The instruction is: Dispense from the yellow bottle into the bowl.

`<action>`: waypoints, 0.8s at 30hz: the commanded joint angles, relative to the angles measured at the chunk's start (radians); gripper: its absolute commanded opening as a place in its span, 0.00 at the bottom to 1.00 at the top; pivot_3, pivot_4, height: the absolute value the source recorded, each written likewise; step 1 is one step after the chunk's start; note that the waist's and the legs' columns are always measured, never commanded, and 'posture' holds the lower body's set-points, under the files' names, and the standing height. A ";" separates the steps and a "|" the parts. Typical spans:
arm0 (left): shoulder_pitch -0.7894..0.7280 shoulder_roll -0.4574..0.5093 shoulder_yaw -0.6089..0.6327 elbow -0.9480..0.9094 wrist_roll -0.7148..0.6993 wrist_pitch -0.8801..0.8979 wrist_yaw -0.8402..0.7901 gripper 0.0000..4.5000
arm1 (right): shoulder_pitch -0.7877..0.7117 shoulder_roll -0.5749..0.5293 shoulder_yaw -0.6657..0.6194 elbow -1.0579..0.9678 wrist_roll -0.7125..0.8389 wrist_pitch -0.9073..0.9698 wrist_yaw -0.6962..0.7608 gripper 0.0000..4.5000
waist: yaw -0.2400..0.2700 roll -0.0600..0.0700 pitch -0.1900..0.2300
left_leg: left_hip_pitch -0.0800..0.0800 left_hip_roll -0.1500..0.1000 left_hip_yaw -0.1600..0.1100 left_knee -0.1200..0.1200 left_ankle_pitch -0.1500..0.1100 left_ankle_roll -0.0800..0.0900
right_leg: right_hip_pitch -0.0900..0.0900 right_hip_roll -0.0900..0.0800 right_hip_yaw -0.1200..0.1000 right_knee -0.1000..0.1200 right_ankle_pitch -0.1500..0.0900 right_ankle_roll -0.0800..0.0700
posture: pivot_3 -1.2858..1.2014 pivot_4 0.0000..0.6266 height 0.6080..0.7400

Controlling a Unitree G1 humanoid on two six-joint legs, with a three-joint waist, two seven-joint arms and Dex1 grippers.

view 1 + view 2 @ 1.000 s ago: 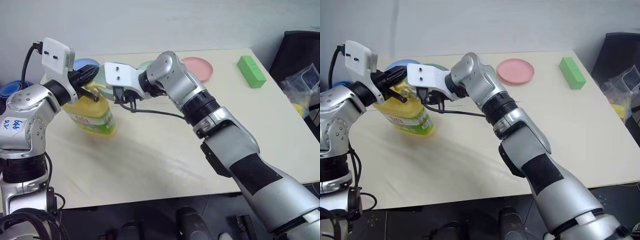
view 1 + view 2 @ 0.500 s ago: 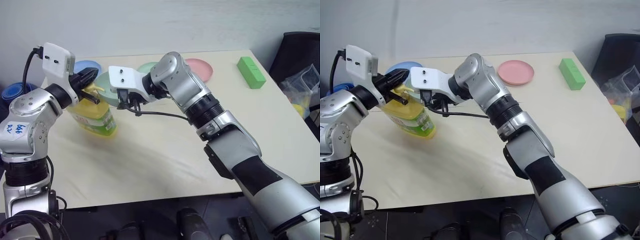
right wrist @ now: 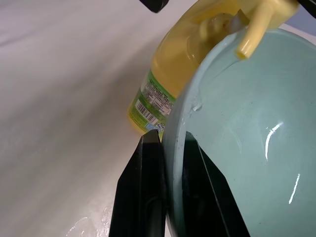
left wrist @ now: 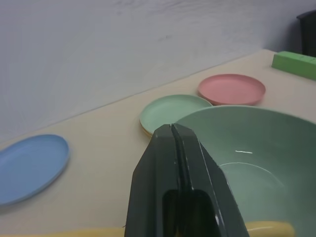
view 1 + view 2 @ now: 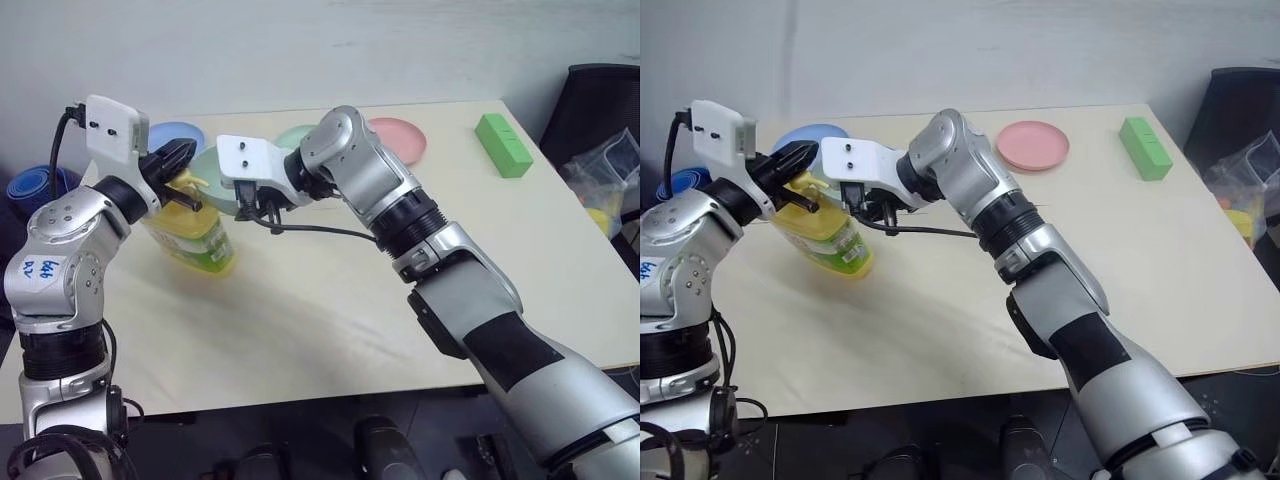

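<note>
Bowl (image 3: 237, 128) is pinched by its rim in R gripper (image 3: 170, 148), held under yellow bottle (image 5: 190, 235) spout. L gripper (image 4: 173, 136), clenched, sits atop pump, bottle on surface. Clear liquid seen in bowl; pumping judged done or nearly so.

Yellow bottle (image 5: 825, 235) with green-and-white label, mint-green bowl (image 3: 247, 138), pink plate (image 5: 1033, 144), blue plate (image 4: 27, 165), green block (image 5: 1145, 147)

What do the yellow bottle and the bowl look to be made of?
Yellow bottle: likely translucent glossy plastic, with a printed label.
Bowl: probably smooth moulded plastic, mint green, showing bright highlights on its inner wall.
</note>
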 commanded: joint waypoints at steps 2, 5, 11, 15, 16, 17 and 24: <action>-0.027 -0.054 0.046 0.062 -0.085 -0.004 -0.041 0.01 | -0.013 0.002 -0.035 -0.061 0.051 0.000 -0.015 0.00 | 0.007 -0.001 0.000 | -0.002 0.000 0.000 0.000 0.000 0.000 | 0.000 0.000 0.000 -0.003 0.000 0.000 | 0.52 0.24 1.00; -0.085 -0.076 0.127 0.053 -0.185 -0.069 -0.103 0.01 | -0.002 -0.042 -0.042 -0.071 0.053 -0.002 -0.017 0.00 | 0.010 -0.006 0.004 | -0.004 0.000 0.000 0.000 0.000 0.000 | -0.001 0.000 0.000 -0.005 0.000 0.000 | 0.52 0.24 1.00; -0.078 -0.026 0.143 0.043 -0.259 -0.207 -0.319 0.01 | 0.084 -0.192 -0.047 -0.149 0.057 0.010 -0.010 0.00 | 0.012 -0.010 0.006 | -0.014 -0.002 -0.007 0.004 0.000 0.000 | -0.006 0.000 -0.003 -0.006 0.000 0.000 | 0.52 0.24 1.00; 0.027 0.051 0.111 -0.045 -0.359 -0.140 -0.495 0.01 | 0.253 -0.353 -0.058 -0.247 0.049 0.000 -0.020 0.00 | 0.013 -0.010 0.006 | -0.021 -0.005 -0.014 0.006 0.000 0.000 | -0.009 -0.001 -0.005 -0.006 0.000 0.000 | 0.52 0.24 1.00; 0.082 0.085 0.092 -0.076 -0.373 -0.113 -0.543 0.01 | 0.312 -0.400 -0.063 -0.278 0.044 -0.003 -0.029 0.00 | 0.013 -0.010 0.006 | -0.021 -0.005 -0.015 0.005 0.000 0.000 | -0.009 -0.001 -0.005 -0.006 0.000 0.000 | 0.52 0.24 1.00; 0.142 0.120 0.073 -0.105 -0.375 -0.096 -0.586 0.01 | 0.373 -0.443 -0.072 -0.306 0.047 -0.023 -0.036 0.00 | 0.014 -0.010 0.007 | -0.021 -0.005 -0.015 0.004 0.000 0.000 | -0.009 -0.001 -0.005 -0.006 0.000 0.000 | 0.52 0.24 1.00; 0.559 0.236 0.002 -0.169 -0.212 -0.259 -0.782 0.01 | 0.704 -0.641 -0.135 -0.501 0.068 -0.065 -0.095 0.00 | 0.013 -0.009 0.014 | -0.021 -0.005 -0.009 -0.001 0.000 0.000 | -0.009 0.000 -0.004 -0.018 0.000 0.000 | 0.52 0.24 1.00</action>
